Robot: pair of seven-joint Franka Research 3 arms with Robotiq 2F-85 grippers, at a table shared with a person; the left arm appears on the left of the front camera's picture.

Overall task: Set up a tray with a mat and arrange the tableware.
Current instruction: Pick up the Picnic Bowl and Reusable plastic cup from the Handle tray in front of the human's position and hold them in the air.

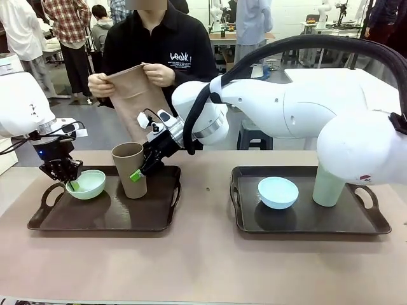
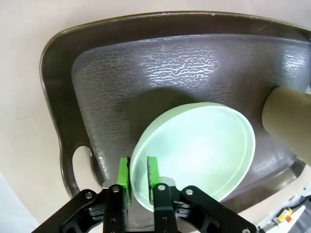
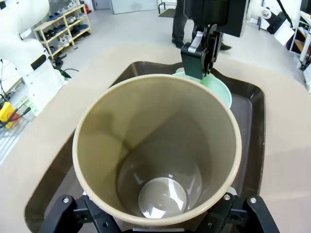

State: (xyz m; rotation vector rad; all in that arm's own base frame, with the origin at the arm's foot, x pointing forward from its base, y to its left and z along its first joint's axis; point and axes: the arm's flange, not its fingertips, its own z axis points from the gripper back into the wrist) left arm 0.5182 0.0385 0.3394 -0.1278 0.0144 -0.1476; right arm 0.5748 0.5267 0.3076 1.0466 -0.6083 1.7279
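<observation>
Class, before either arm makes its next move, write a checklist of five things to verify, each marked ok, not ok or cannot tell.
1. Left gripper shut on the rim of the mint green bowl: ok.
2. Right gripper shut on the tan-brown cup: ok.
3. Bowl and cup lifted clear of the left tray: cannot tell.
4. Mat laid in the left tray: not ok; the person holds it in the air.
5. Light blue bowl and pale green cup stand on the right tray, apart from both grippers: ok.
</observation>
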